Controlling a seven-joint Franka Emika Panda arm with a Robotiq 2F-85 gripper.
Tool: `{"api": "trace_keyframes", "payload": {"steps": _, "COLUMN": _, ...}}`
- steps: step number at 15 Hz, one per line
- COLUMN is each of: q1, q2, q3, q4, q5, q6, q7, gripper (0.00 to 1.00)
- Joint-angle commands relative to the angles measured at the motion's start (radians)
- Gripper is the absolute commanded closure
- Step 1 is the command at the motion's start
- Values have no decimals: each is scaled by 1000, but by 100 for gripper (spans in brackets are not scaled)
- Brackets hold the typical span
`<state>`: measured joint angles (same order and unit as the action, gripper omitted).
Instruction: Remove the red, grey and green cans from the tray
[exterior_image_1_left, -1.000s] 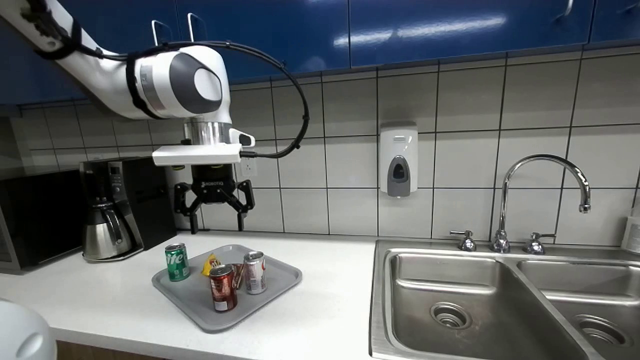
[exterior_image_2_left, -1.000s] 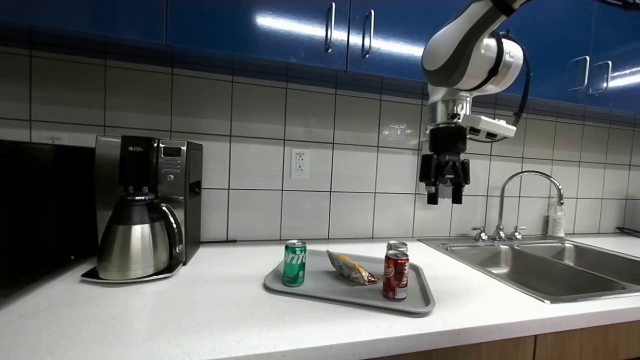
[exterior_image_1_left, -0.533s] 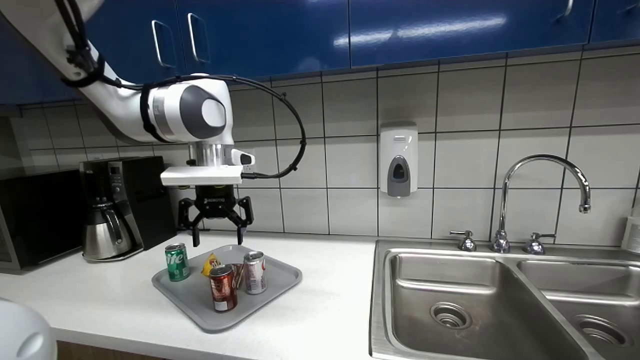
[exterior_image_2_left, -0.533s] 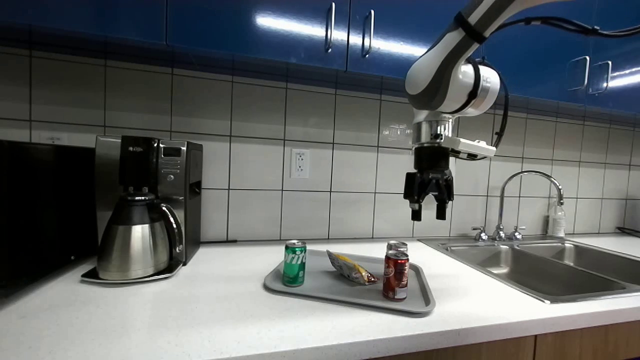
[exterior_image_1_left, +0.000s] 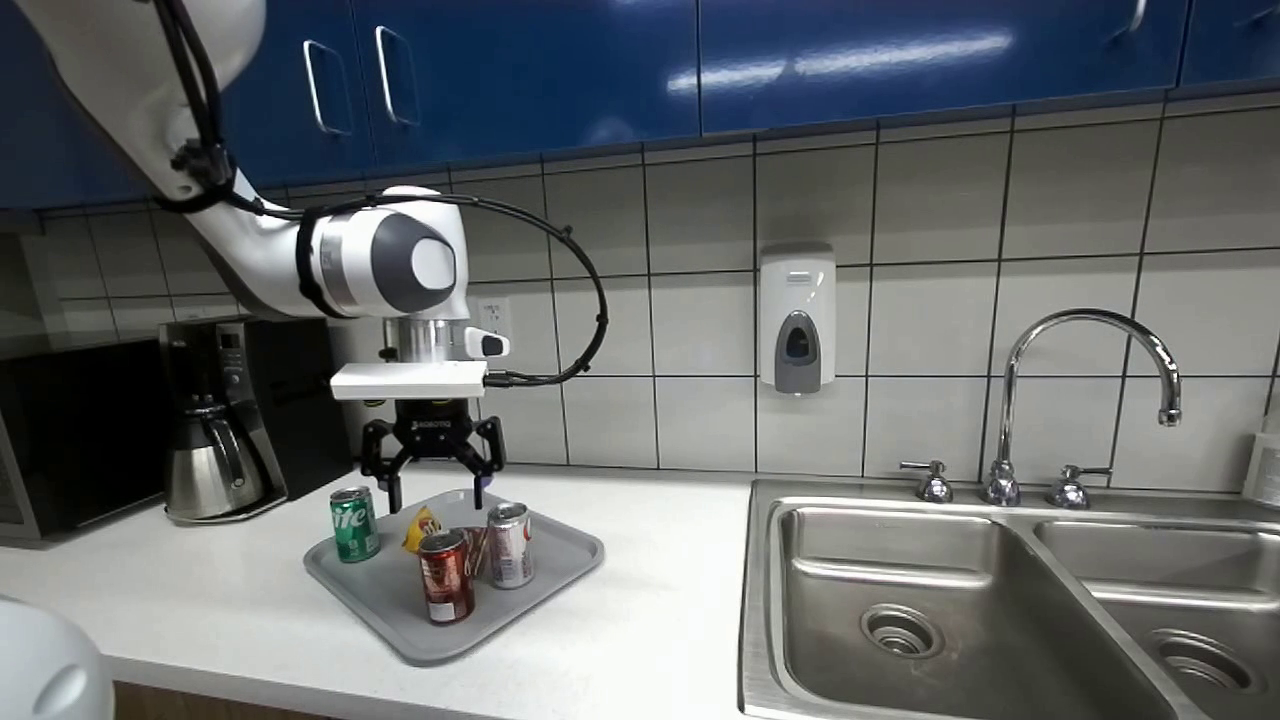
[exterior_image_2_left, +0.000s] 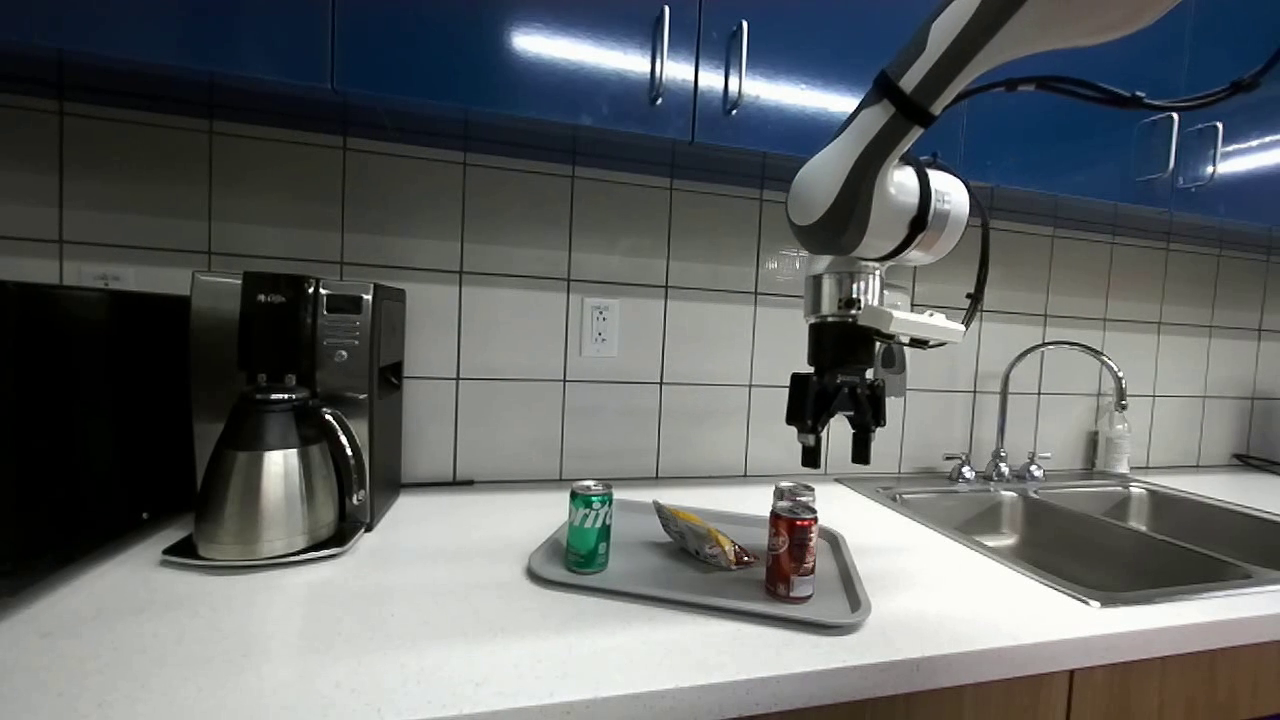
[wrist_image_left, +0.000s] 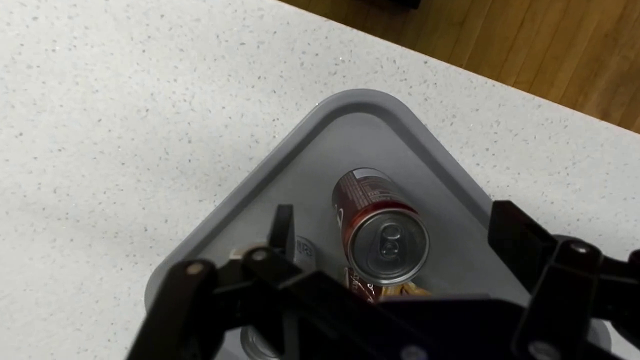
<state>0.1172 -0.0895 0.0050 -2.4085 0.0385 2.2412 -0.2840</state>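
Gripper (exterior_image_1_left: 437, 494), jaws wide apart, pointing down above tray (exterior_image_1_left: 385, 595); arm (exterior_image_1_left: 350, 262) slanted down above it. On tray: red can (exterior_image_1_left: 446, 582), grey can (exterior_image_1_left: 511, 548), green can (exterior_image_1_left: 355, 527), all upright, bag (exterior_image_2_left: 700, 538) lying among them.

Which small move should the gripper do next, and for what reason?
I would probably lower the open gripper toward the red can: in the wrist view that can shows between the spread fingers, and both exterior views show the gripper above the tray, holding nothing.
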Motion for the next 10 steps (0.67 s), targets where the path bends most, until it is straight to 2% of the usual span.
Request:
{"api": "trace_keyframes", "payload": {"steps": 1, "q1": -10, "q2": 48, "q3": 32, "q4": 37, "q5": -26, "q6": 41, "q7": 45, "gripper": 0}}
{"api": "trace_keyframes", "payload": {"steps": 10, "q1": -9, "q2": 135, "q3": 58, "q4": 52, "q5": -81, "q6": 160, "q7": 124, "gripper": 0}}
